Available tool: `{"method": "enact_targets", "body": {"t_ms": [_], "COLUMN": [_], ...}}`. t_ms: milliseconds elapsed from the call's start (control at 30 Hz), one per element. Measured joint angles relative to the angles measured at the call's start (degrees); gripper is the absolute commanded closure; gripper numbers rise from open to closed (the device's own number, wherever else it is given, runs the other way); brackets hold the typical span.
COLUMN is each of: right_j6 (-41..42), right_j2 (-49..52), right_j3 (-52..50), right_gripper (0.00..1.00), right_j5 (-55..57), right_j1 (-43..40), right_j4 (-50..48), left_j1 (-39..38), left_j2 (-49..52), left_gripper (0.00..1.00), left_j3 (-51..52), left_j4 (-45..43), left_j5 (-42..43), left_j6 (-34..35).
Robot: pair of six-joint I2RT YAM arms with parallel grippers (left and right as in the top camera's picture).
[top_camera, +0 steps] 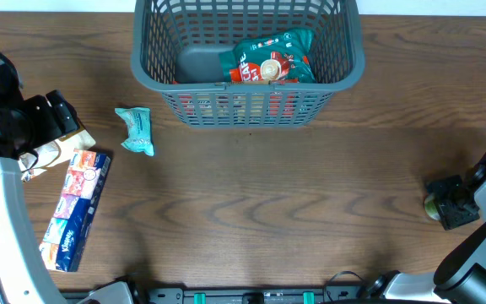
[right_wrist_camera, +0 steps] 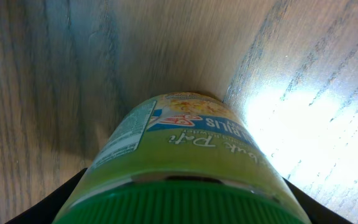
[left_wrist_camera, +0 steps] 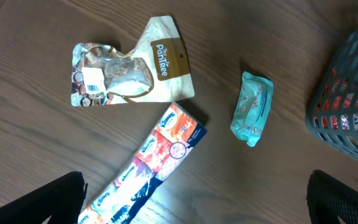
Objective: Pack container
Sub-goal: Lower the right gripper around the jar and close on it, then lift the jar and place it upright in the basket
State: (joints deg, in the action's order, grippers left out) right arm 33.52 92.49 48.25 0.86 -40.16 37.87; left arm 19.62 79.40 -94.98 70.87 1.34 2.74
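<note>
The dark grey slotted basket point(top_camera: 247, 85) stands at the table's back centre; its corner shows in the left wrist view point(left_wrist_camera: 347, 93). A teal and red snack bag point(top_camera: 272, 59) lies inside it. My left gripper point(top_camera: 51, 116) point(left_wrist_camera: 194, 199) is open and empty, above a beige pouch point(top_camera: 57, 150) point(left_wrist_camera: 135, 71) at the far left. A long tissue pack point(top_camera: 76, 209) point(left_wrist_camera: 160, 162) and a small teal packet point(top_camera: 136, 129) point(left_wrist_camera: 252, 107) lie beside it. My right gripper point(top_camera: 445, 207) point(right_wrist_camera: 179, 208) is shut on a green-lidded jar point(top_camera: 432, 205) point(right_wrist_camera: 179, 143) at the table's right side.
Brown wood table point(top_camera: 277, 203). The teal packet lies just left of the basket's front left corner. The tissue pack lies slantwise towards the table's front left edge.
</note>
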Motion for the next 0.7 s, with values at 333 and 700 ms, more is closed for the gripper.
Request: {"method": "enact_targets", "body": {"t_ms": [333, 700], "right_j6": [0.0, -1.4], "right_j2": [0.0, -0.1], "right_j3": [0.0, 0.2], "right_gripper": [0.99, 0.99], "right_j5": [0.0, 0.0], "right_j1": [0.0, 0.0], "right_j4": [0.0, 2.0], "left_j1": [0.0, 0.0], "left_j2": [0.0, 0.0], "left_gripper": [0.01, 0.01], "left_j3": [0.0, 0.0], "left_j4": [0.0, 0.0], "left_j5": [0.0, 0.0], "left_j6": [0.0, 0.0]}}
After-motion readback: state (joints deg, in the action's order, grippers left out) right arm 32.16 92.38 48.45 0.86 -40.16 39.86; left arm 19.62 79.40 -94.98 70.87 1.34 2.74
